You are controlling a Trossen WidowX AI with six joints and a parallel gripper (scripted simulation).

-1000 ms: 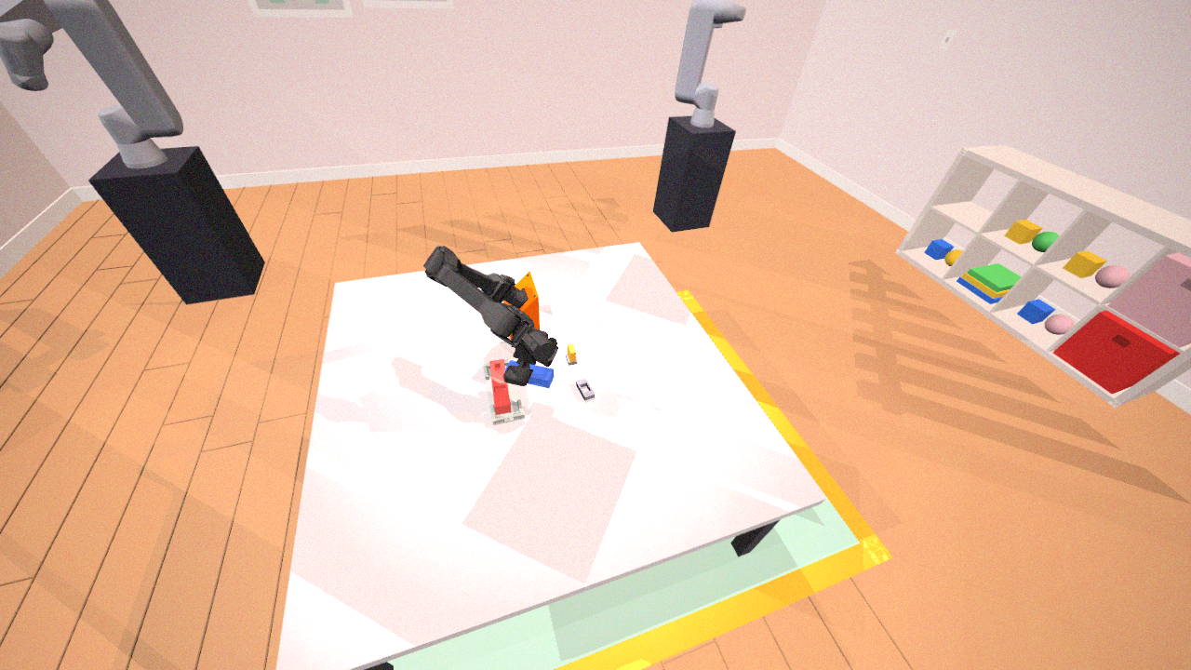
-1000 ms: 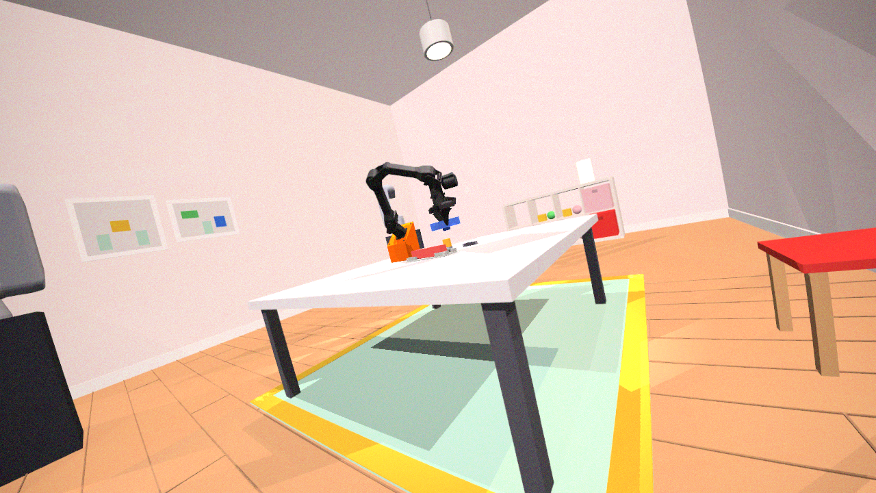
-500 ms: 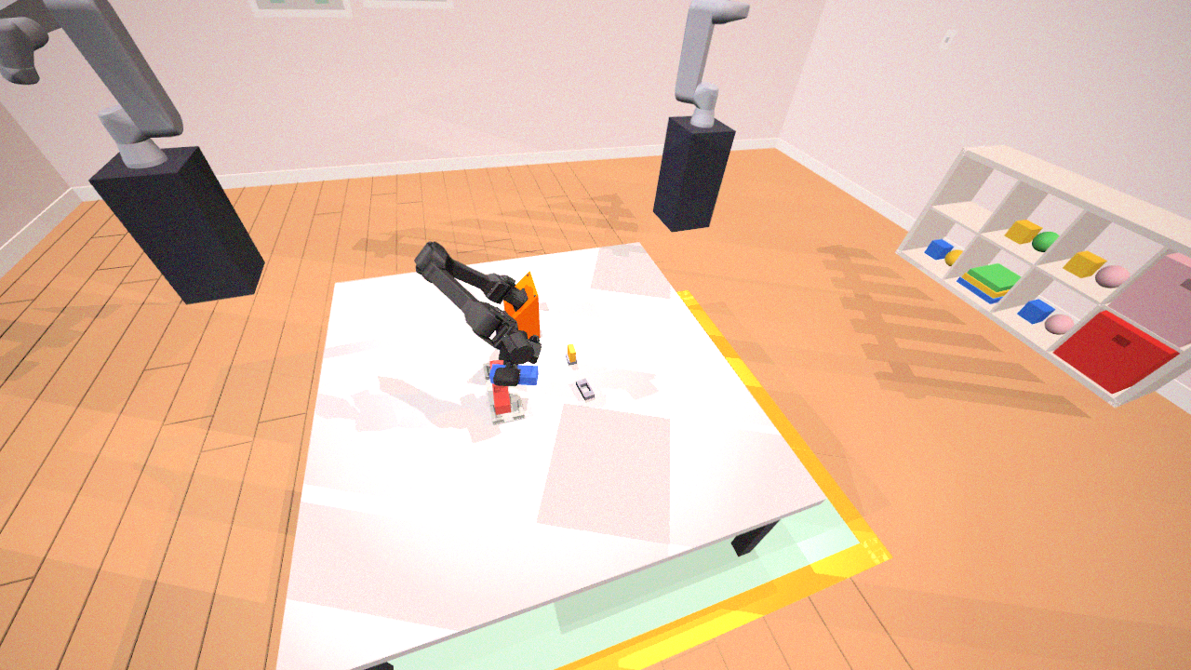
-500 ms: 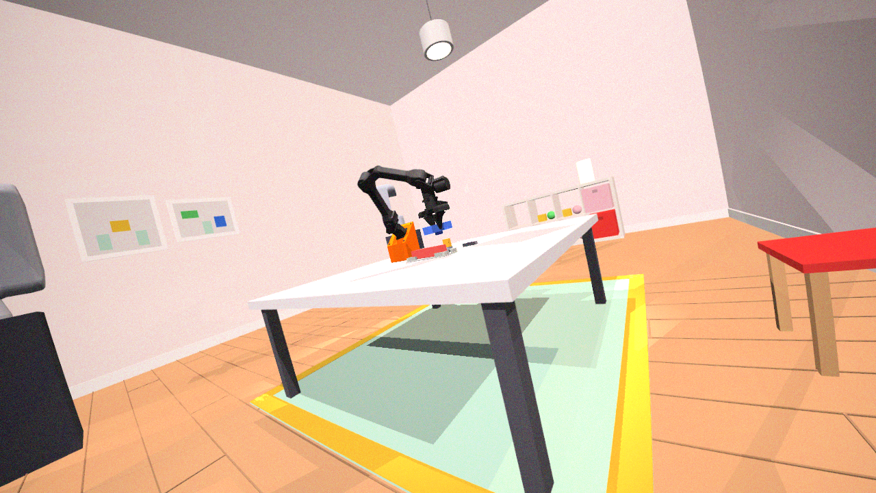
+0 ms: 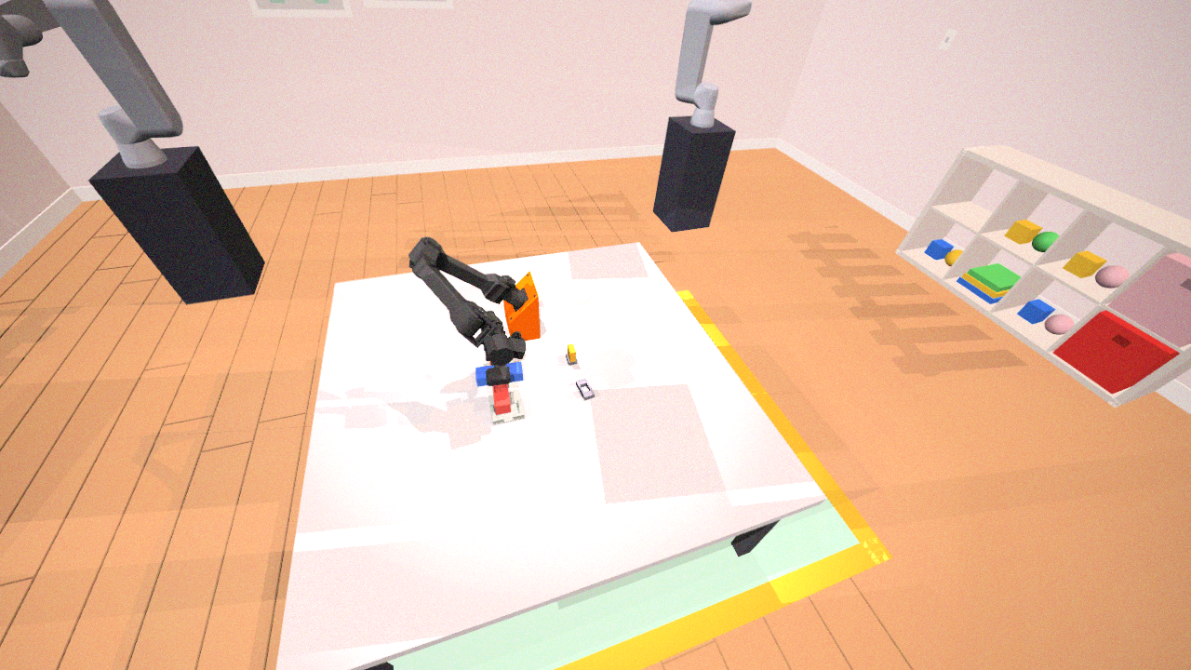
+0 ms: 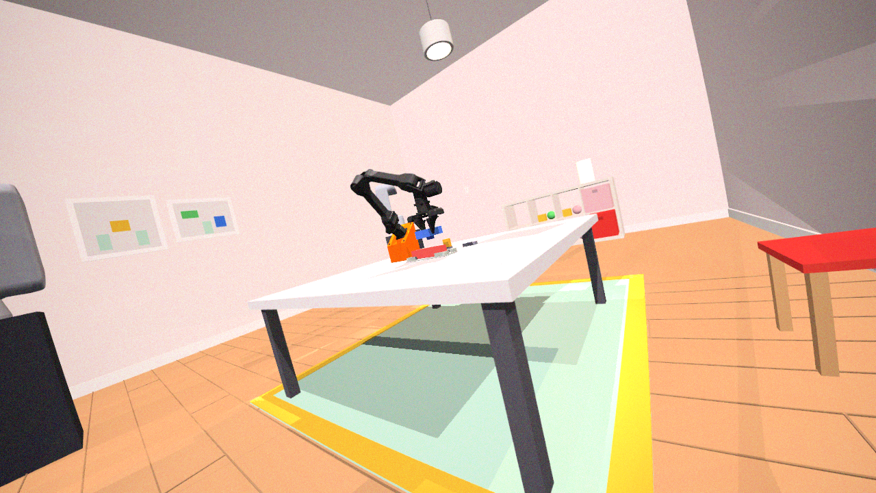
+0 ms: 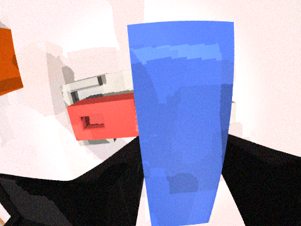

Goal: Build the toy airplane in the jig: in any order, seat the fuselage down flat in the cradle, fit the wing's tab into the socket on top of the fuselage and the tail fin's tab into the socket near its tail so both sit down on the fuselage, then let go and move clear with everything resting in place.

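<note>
White tabletop [image 5: 658, 574] [image 6: 391, 293]. One blue wing [image 5: 484, 376] [image 6: 434, 233] [image 7: 185, 125], clamped between the gripper's [image 5: 499, 376] [image 6: 428, 231] [image 7: 183, 157] fingers, above the red fuselage [image 5: 501, 401] [image 6: 428, 252] [image 7: 119, 120]. One yellow piece [image 5: 571, 353] [image 6: 447, 242], standing apart.

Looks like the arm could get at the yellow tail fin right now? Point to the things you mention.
Probably not yet: the gripper [image 5: 499, 376] [image 6: 430, 228] [image 7: 177, 138] is shut on the blue wing [image 5: 512, 371] [image 6: 436, 231] [image 7: 185, 110]. Otherwise the yellow piece [image 5: 571, 354] [image 6: 447, 242] seems uncovered and near.
</note>
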